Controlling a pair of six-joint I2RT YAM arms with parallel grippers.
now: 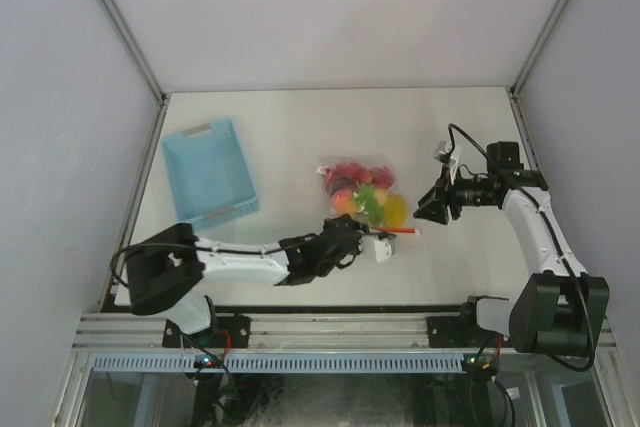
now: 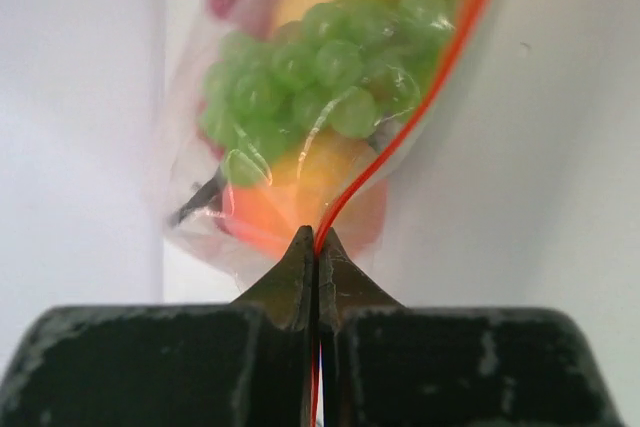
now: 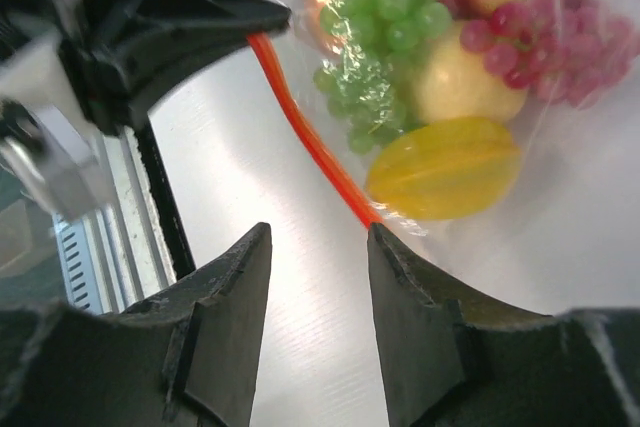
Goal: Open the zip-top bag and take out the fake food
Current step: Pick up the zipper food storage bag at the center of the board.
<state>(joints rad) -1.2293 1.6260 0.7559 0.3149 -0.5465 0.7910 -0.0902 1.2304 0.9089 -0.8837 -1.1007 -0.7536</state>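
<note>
Left claw [image 2: 317,247], shut tight on the left end of the red zip strip [image 3: 310,142], should hold firm while the half-open, empty right claw [image 3: 318,237] takes the right end. Clear, crinkled zip-top bag [image 1: 362,197] lies mid-counter [image 1: 300,127], apparently sealed; fake food [image 2: 300,77] inside shows green grapes, yellow and red pieces.

Fake food [image 1: 365,194] in zip-top bag [image 1: 396,230], basket [image 1: 208,172] well to its left

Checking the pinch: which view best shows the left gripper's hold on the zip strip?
Left wrist: the left gripper shut on the zip strip, close and centred. Right wrist shows that pinch side-on; top external shows it tiny.
</note>
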